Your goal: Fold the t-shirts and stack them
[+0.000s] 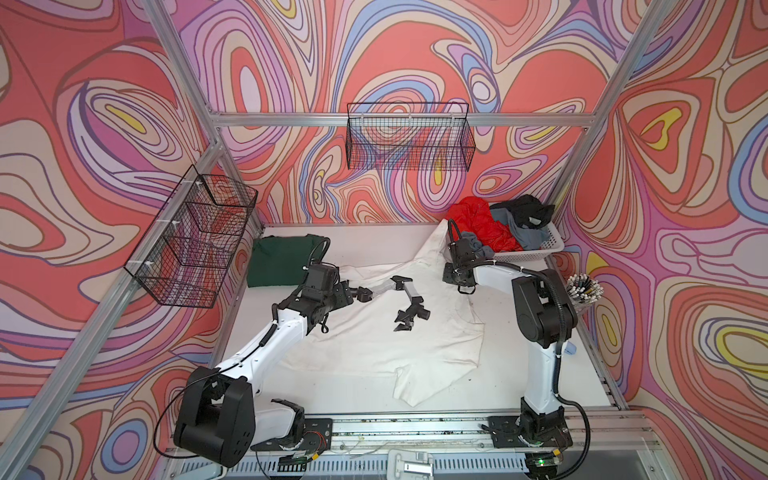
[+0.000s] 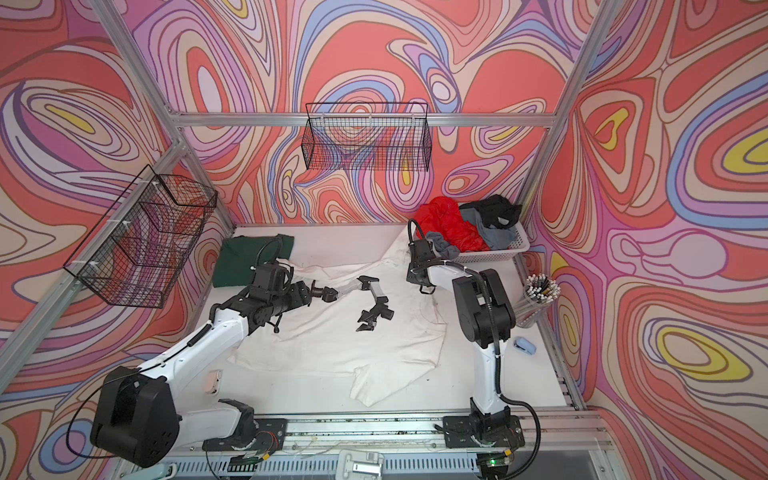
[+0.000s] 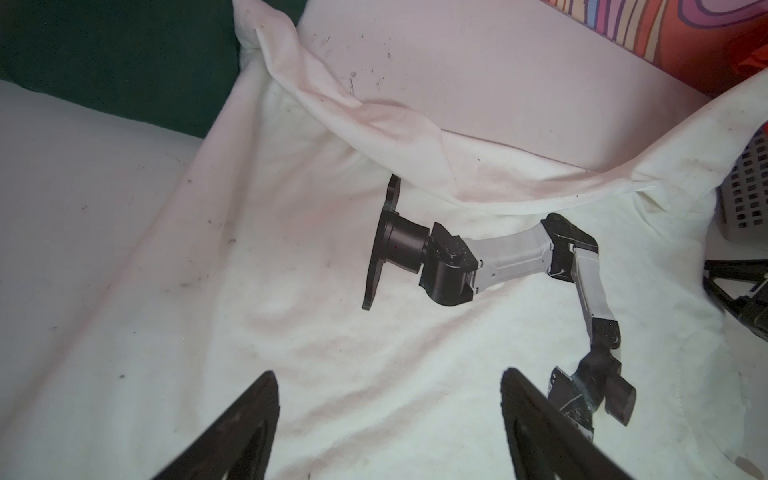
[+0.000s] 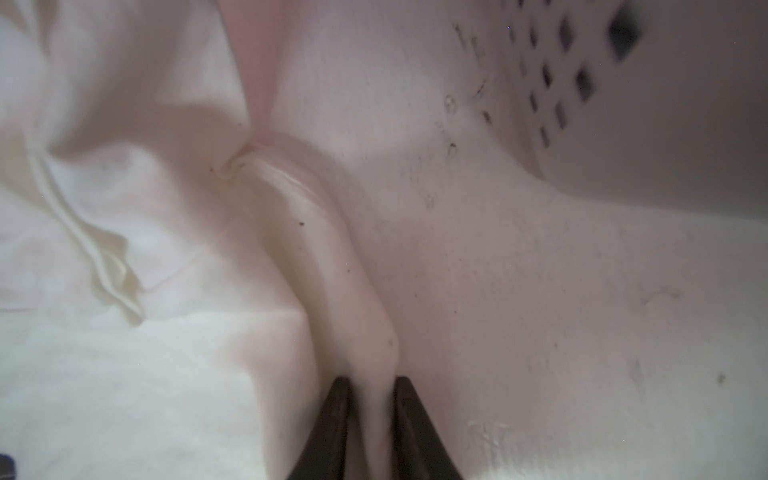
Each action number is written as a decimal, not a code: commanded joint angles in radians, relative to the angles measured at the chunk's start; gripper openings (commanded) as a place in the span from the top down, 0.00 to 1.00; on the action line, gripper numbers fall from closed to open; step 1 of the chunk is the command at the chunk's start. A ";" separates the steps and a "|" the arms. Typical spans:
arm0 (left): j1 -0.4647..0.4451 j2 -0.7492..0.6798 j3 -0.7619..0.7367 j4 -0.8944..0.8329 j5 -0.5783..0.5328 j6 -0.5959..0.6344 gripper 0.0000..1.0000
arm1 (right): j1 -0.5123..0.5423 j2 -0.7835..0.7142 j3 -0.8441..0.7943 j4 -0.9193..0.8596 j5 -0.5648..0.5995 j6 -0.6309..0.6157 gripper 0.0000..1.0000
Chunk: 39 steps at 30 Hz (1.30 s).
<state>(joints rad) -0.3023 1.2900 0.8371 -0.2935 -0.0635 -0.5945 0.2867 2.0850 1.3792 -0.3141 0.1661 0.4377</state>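
1. Nearest, the white t-shirt (image 1: 374, 340) lies spread across the middle of the counter (image 1: 478, 390); one sleeve (image 1: 415, 386) points toward the near edge; its chest print (image 1: 405, 299), a black and grey robot arm, faces up.
2. The left gripper (image 3: 388, 374) is over the left part of that shirt, beside the print; its fingers (image 3: 257, 411) stand wide apart with only flat cloth below them.
3. The right gripper (image 4: 368, 382) is down at the shirt's far right edge, near the basket (image 1: 536, 251); its fingers (image 4: 332, 419) are close together, clamped on a raised fold of the white cloth.
4. Farther back on the left, the dark green t-shirt (image 1: 282, 262) lies folded flat on the counter; the white shirt's far left corner reaches it.
5. In the far right corner, the white perforated basket holds a crumpled red t-shirt (image 1: 478, 224), a grey t-shirt (image 1: 515, 237) and a black t-shirt (image 1: 525, 210); the black one lies on top at the back.
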 commanded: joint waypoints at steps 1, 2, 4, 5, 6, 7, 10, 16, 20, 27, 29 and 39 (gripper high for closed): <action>-0.004 0.000 0.000 0.009 0.007 0.011 0.17 | -0.010 0.068 -0.031 -0.076 0.001 0.002 0.89; -0.003 -0.001 -0.001 0.008 0.007 0.014 0.18 | -0.011 0.067 -0.031 -0.076 0.001 0.002 0.94; -0.003 -0.004 -0.001 0.004 0.001 0.016 0.18 | -0.010 0.062 -0.032 -0.075 0.014 0.007 1.00; -0.004 -0.006 -0.004 0.005 -0.001 0.017 0.18 | -0.010 0.059 -0.031 -0.078 0.023 0.008 1.00; -0.004 -0.007 -0.006 0.006 -0.002 0.018 0.18 | -0.011 0.055 -0.030 -0.083 0.038 0.009 1.00; -0.004 -0.008 -0.007 0.008 -0.002 0.020 0.18 | -0.011 0.051 -0.027 -0.089 0.058 0.013 1.00; -0.003 -0.002 -0.006 0.011 -0.002 0.024 0.18 | -0.012 0.031 -0.022 -0.109 0.127 0.012 1.00; -0.004 0.025 0.002 0.015 -0.001 0.030 0.18 | -0.062 -0.021 -0.054 -0.118 0.179 0.028 1.00; -0.004 0.031 0.002 0.017 -0.001 0.033 0.18 | -0.105 -0.049 -0.084 -0.106 0.172 0.029 1.00; -0.004 0.036 0.010 0.018 -0.013 0.050 0.18 | -0.107 -0.072 -0.066 -0.130 0.146 0.016 1.00; -0.004 0.037 0.013 0.018 -0.027 0.059 0.18 | -0.105 -0.079 -0.056 -0.150 0.171 0.016 0.92; 0.026 0.026 0.012 0.055 -0.051 0.057 0.15 | -0.049 -0.120 0.009 -0.201 0.174 -0.023 0.42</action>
<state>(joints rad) -0.2935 1.3182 0.8371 -0.2802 -0.0910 -0.5491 0.2310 2.0174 1.3548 -0.4873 0.3313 0.4122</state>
